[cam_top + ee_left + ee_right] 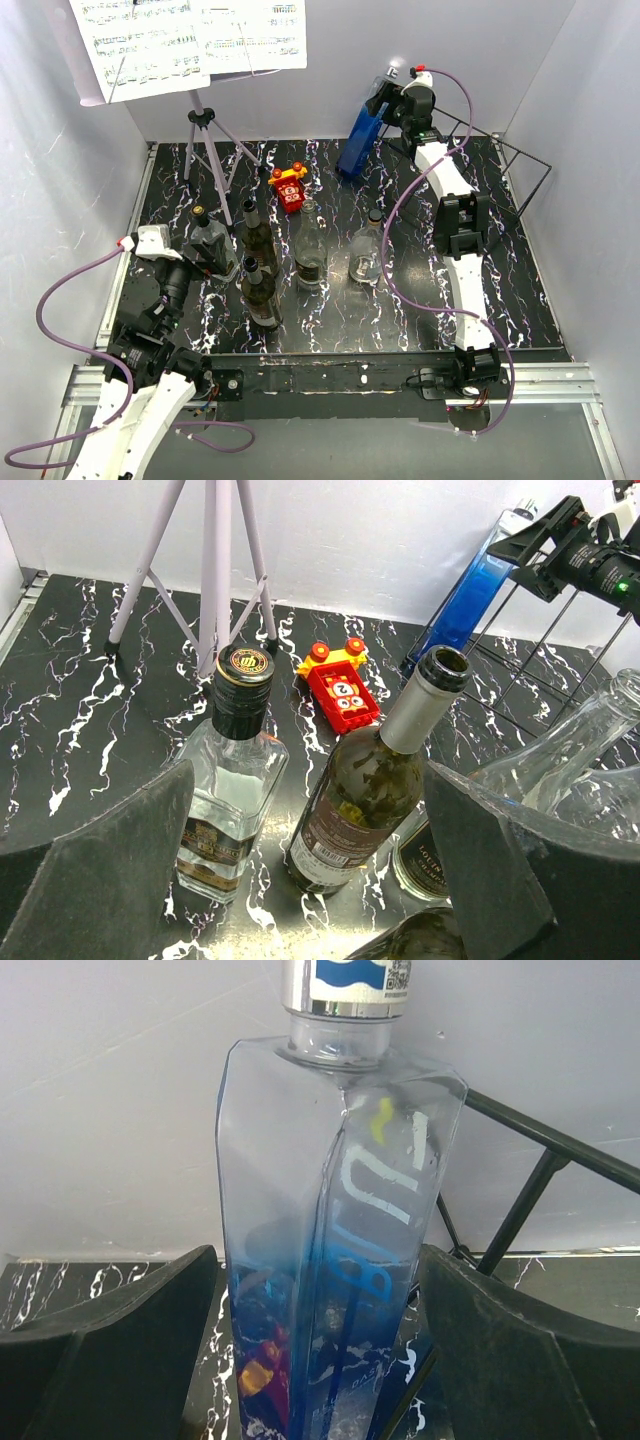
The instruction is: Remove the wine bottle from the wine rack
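The wine bottle (358, 148) is a tall clear-to-blue flat bottle with a silver cap. It leans tilted at the left end of the black wire wine rack (522, 160) at the back right. My right gripper (384, 100) is around its upper part. In the right wrist view the bottle (330, 1260) fills the gap of my right gripper (318, 1350), with an open finger on each side. A rack rod (538, 1175) runs behind it. My left gripper (207, 256) is open and empty among the standing bottles; it shows in the left wrist view (305, 875).
Several glass bottles stand mid-table: a square clear one (228, 790), a dark green one (372, 780) and clear ones (310, 250). A red toy (288, 187) lies behind them. A tripod music stand (205, 140) stands back left. Grey walls enclose the table.
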Controlling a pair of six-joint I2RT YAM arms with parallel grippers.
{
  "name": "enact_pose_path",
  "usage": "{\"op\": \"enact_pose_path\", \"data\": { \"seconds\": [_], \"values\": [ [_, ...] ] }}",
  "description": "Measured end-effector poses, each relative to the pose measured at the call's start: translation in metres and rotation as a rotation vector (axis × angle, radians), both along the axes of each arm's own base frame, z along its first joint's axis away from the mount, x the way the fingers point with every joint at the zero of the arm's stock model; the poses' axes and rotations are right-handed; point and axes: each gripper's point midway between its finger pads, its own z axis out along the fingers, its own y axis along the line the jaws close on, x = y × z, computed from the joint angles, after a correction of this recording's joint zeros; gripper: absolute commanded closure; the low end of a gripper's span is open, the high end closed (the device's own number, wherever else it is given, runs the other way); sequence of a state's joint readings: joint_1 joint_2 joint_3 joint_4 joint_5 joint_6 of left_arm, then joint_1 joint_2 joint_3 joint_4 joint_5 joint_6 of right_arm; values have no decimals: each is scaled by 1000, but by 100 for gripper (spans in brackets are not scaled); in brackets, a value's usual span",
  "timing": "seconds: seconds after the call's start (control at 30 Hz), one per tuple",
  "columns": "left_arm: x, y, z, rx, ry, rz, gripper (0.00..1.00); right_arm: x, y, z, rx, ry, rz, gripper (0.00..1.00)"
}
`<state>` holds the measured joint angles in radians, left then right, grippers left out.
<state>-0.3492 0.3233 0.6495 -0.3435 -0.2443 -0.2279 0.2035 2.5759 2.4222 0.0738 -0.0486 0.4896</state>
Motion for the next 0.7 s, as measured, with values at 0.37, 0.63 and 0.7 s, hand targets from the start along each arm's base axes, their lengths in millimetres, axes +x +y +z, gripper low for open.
{"op": "enact_pose_path", "data": {
  "seconds": [0.37,0.63,0.7],
  "values": [
    [1,0,-1,1,3,0,2,2,1,0,5,-1,-39,6],
    [1,0,-1,2,3,0,2,6,5,2,14,-32,-25,5],
    [1,0,-1,1,3,0,2,7,7,3,18,-46,-11,5]
  ]
}}
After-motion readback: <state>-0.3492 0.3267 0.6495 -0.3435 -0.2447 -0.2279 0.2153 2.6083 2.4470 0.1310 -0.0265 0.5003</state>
